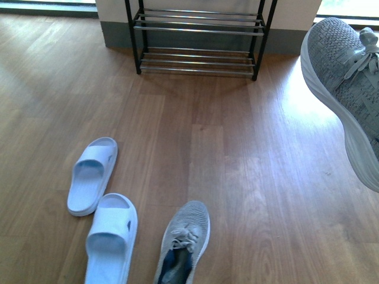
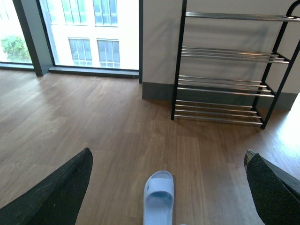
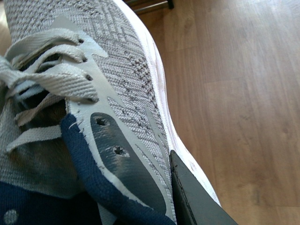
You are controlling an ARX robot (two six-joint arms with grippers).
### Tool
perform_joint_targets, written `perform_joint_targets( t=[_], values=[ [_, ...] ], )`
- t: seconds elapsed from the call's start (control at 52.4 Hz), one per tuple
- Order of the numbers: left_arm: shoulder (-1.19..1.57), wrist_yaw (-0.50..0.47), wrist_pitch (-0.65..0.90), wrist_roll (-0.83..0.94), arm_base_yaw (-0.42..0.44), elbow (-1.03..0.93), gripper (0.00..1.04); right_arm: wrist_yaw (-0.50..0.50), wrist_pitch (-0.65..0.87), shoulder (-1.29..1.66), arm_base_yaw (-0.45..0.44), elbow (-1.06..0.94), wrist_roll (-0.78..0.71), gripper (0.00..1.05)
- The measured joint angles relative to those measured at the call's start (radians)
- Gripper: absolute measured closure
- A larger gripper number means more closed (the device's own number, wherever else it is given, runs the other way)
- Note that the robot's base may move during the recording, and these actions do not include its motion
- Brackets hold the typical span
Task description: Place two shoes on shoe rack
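Front view, from the left side across:

- Two pale slippers on the wooden floor (image 1: 237, 154), toes pointing away. The far slipper (image 1: 92, 176) and the near slipper (image 1: 111, 239) lie just beside each other, the near one running off the lower edge.
- Right of them, the sneaker on the floor (image 1: 185, 242): grey knit, grey laces, navy lining visible. Toe points away and it is upright on its sole. The heel end is cut off by the frame edge. It is close to the near slipper but apart from it.
- Shoe rack (image 1: 198, 38) at the far side against the wall, a little right of centre. Black frame, chrome bar shelves; the two lower tiers in view are bare.
- Far right: the raised sneaker (image 1: 346, 89), clear of the floor and tilted, its white sole turned toward the left. It is well apart from the rack.

Left wrist view: the left hand (image 2: 168, 154) is spread wide, with one dark finger (image 2: 51, 192) on each side of the frame. Nothing is held between them; one slipper lies on the floor below the gap. The rack stands ahead, with a window (image 2: 93, 33) off to one side.

Right wrist view: the right hand (image 3: 145, 187) has hold of the raised sneaker. One dark finger (image 3: 194, 199) presses flat against its outer side, by the white sole edge. The other finger is hidden by the shoe, but the hand is closed almost fully.
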Motion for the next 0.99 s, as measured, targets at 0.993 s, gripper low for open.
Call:
perform_joint_targets(
  t=[0.993],
  values=[
    [0.0, 0.001, 0.001, 0.0, 0.0, 0.0, 0.09, 0.007, 0.003, -0.003, -0.005, -0.002, 0.001, 1.04]
  ],
)
